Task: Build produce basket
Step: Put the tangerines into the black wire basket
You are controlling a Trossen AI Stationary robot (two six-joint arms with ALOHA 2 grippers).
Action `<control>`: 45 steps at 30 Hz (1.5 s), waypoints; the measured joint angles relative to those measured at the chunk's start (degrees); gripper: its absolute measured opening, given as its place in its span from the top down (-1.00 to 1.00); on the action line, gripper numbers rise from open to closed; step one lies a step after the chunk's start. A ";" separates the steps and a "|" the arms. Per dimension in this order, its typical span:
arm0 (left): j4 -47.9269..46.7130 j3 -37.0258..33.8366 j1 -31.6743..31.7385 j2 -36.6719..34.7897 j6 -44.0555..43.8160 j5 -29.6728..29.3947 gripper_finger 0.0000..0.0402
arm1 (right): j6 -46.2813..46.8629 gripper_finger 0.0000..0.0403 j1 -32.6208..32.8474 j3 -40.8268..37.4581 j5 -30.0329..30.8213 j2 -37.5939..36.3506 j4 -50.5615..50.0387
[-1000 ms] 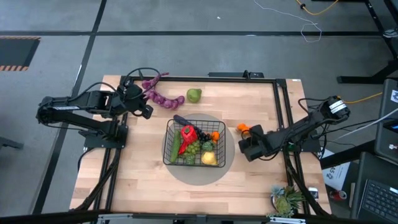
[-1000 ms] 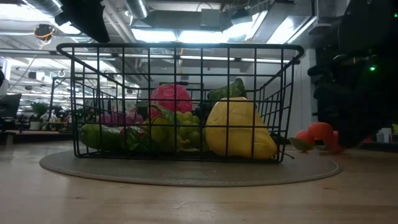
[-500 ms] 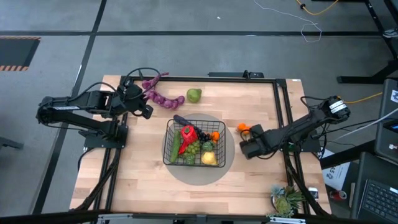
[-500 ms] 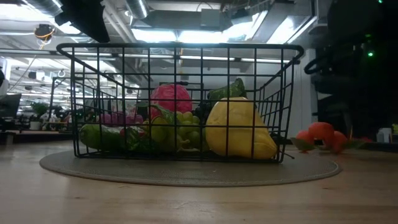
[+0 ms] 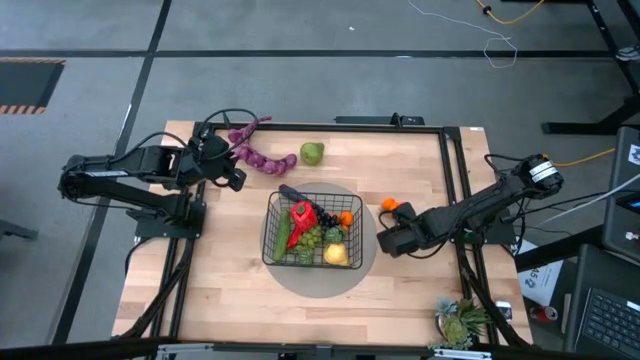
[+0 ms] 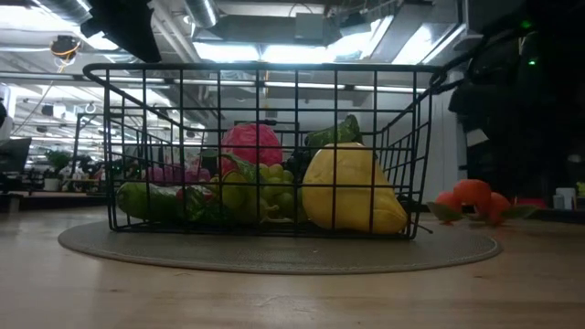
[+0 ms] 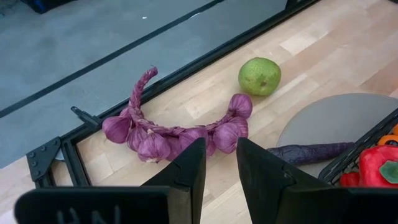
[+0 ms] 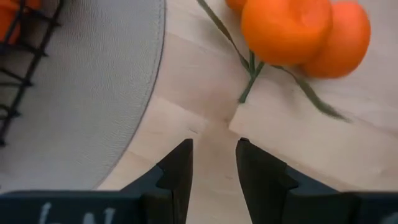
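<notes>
Your right fingers (image 8: 213,163) stand narrowly parted, empty, just short of the oranges (image 8: 303,32) beside the basket (image 5: 309,232); the left fingers (image 7: 220,167), also narrow, hover near the garlic (image 7: 174,132). Closing now would meet only air

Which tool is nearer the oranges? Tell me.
Right. The right tool sits just beside the oranges, empty, between them and the grey mat. The left tool waits across the table by the purple string.
</notes>
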 joint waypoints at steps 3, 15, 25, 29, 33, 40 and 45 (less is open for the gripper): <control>0.00 0.00 -0.01 -0.01 0.00 0.00 0.57 | -1.20 0.38 0.00 0.00 0.56 0.00 -0.02; -0.03 0.00 -0.01 -0.01 0.05 0.00 0.57 | -1.15 0.31 -0.48 0.00 6.50 0.00 -0.70; -0.55 0.00 -0.02 0.00 0.05 0.02 0.57 | 3.76 -0.04 -0.52 -0.51 8.44 0.00 -0.54; -0.52 0.00 -0.01 0.01 0.05 0.02 0.57 | 3.94 -0.06 -0.57 -2.75 10.78 0.02 3.95; -0.49 0.00 -0.01 0.01 0.03 0.02 0.57 | 3.49 -0.06 -1.03 -5.86 11.64 0.02 10.43; -0.46 0.00 0.00 0.01 -0.02 0.02 0.57 | 3.63 -0.06 -1.03 -10.53 11.52 0.02 15.96; -0.46 0.00 0.00 0.01 -0.04 0.02 0.57 | 3.44 -0.06 -1.34 -11.92 11.66 0.02 15.88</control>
